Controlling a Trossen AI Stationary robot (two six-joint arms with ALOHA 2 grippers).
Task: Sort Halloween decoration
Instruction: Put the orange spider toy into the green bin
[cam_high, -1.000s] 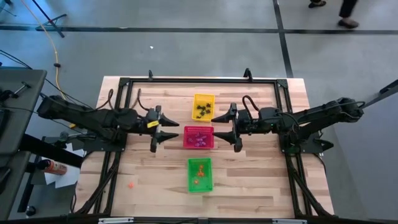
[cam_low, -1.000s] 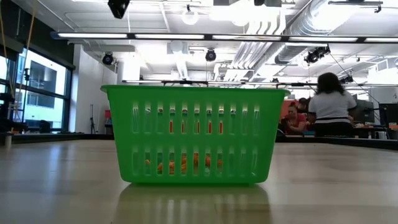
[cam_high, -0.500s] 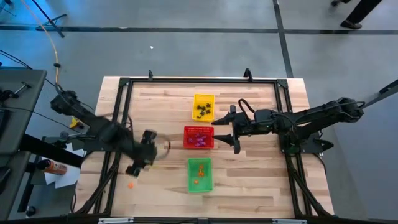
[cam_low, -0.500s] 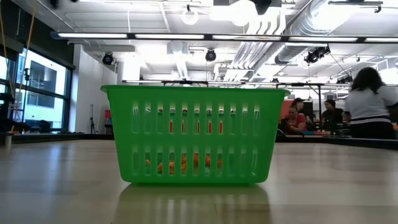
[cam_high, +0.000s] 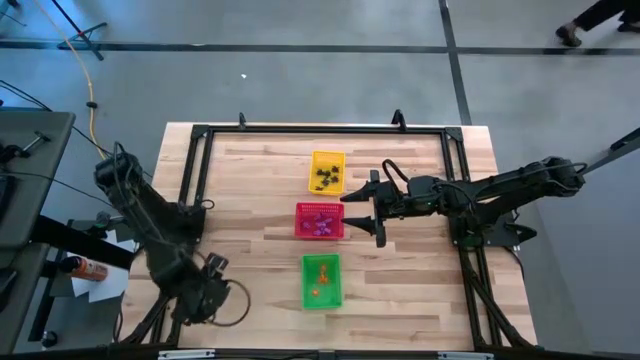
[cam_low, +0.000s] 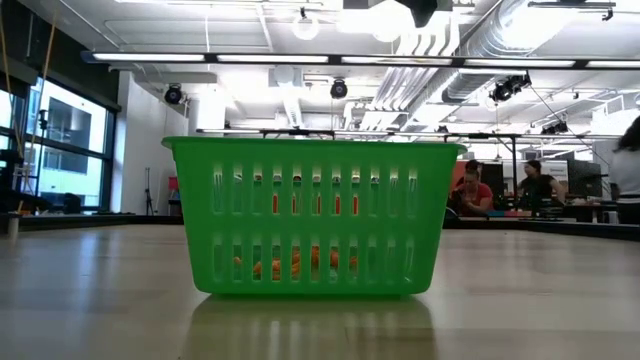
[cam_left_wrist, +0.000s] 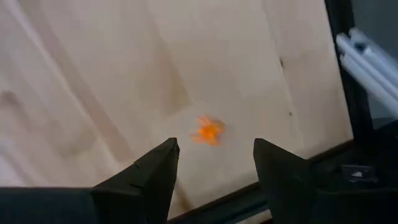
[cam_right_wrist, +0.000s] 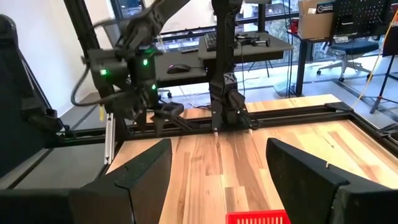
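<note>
One orange Halloween decoration trinket (cam_left_wrist: 208, 130) lies alone on the bare wood near the table's near left corner. My left gripper (cam_left_wrist: 214, 152) points down over it, open, with a fingertip on either side and a little short of it, touching nothing. In the high view the left gripper (cam_high: 205, 293) hides this trinket. My right gripper (cam_high: 360, 210) waits level and open just right of the red basket (cam_high: 319, 220). Black trinkets lie in the yellow basket (cam_high: 327, 171), purple-pink ones in the red basket, and orange ones in the green basket (cam_high: 321, 281).
The three baskets stand in a row from far to near down the table's middle. A black frame rail (cam_high: 185, 200) runs along the table's left side, and its bar (cam_left_wrist: 348, 93) lies close to the orange trinket. The green basket (cam_low: 313, 215) fills the low view.
My left gripper has swung from beside the red basket toward the table's near left corner and has come down. It has tipped from level to pointing down over the lone orange trinket, with its fingers still apart.
</note>
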